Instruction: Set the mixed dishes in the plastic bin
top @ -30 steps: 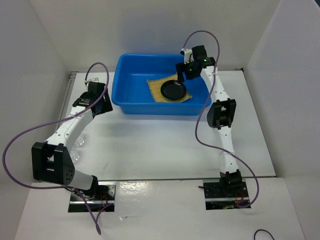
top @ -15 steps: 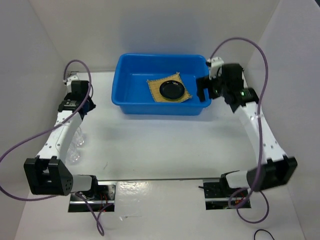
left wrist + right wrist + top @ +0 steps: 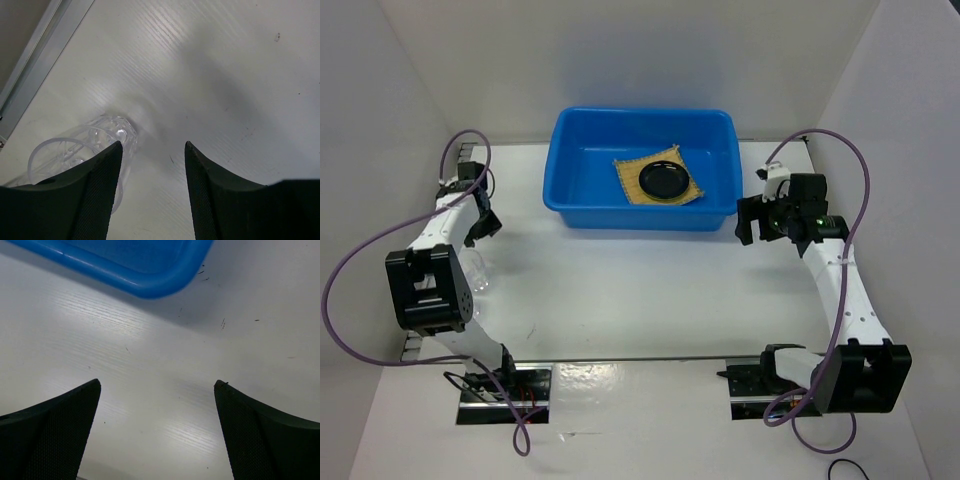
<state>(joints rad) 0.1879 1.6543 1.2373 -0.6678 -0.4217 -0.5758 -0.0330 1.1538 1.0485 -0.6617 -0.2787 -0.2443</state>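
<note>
Plastic bin, black dish on bamboo mat inside

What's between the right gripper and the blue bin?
Only bare table separates the right gripper from the blue bin; the right wrist view shows it.

L fingers, R fingers apart
</note>
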